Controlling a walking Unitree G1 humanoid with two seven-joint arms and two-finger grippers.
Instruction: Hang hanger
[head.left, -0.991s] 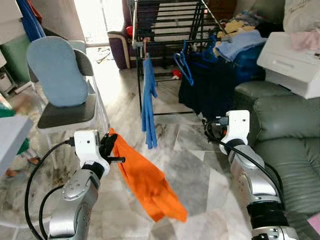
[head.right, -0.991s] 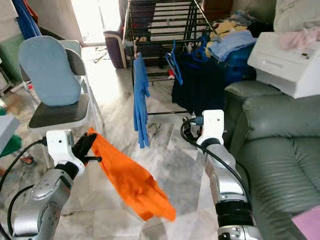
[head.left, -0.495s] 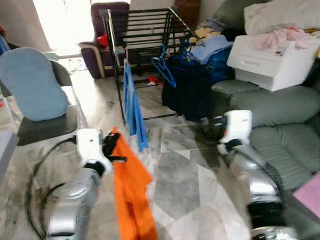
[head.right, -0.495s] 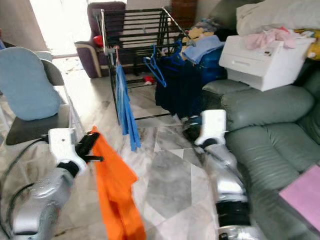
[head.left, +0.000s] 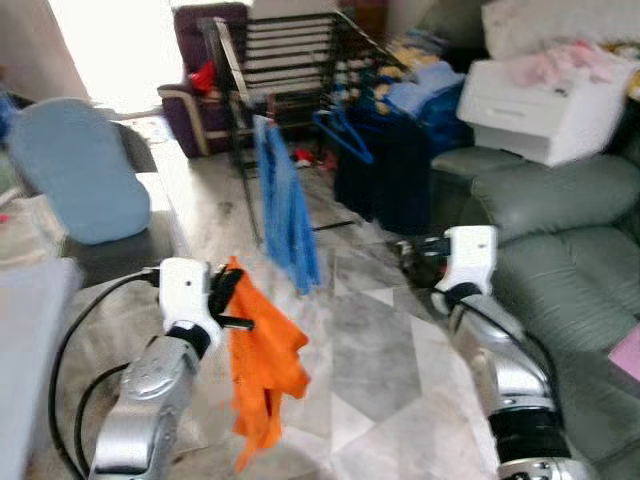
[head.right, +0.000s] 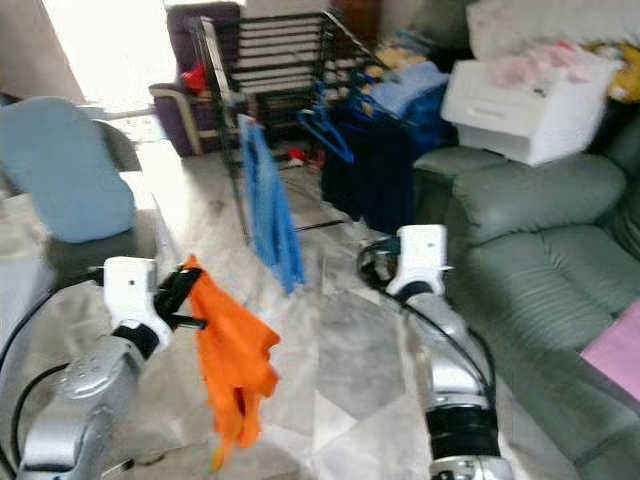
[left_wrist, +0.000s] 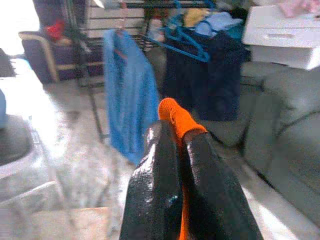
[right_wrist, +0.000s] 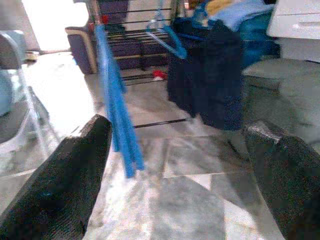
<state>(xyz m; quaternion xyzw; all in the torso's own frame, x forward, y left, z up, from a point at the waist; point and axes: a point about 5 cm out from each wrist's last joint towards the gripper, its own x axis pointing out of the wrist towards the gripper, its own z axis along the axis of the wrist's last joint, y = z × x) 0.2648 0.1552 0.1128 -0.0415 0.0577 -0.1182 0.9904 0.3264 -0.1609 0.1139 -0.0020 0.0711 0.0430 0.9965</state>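
Observation:
My left gripper (head.left: 224, 298) is shut on the top of an orange cloth (head.left: 262, 365), which hangs bunched below it over the marble floor. In the left wrist view the orange cloth (left_wrist: 176, 114) pokes out between the closed fingers (left_wrist: 155, 165). My right gripper (right_wrist: 177, 125) is open and holds nothing, low in front of the sofa. Ahead stands a black drying rack (head.left: 290, 50) with a long blue garment (head.left: 285, 205), a blue hanger (head.left: 340, 130) and a dark navy garment (head.left: 385, 170) hanging on it.
A chair with a blue cushion (head.left: 75, 180) stands at the left, a grey surface (head.left: 25, 340) nearer me. A green sofa (head.left: 560, 220) with a white box (head.left: 540, 95) lines the right. A purple armchair (head.left: 195, 90) sits behind the rack. Laundry is piled at the back right.
The view has shifted as I move, and is blurred. The orange cloth, flung out to the right a second ago, now hangs down bunched. Both grippers keep their states.

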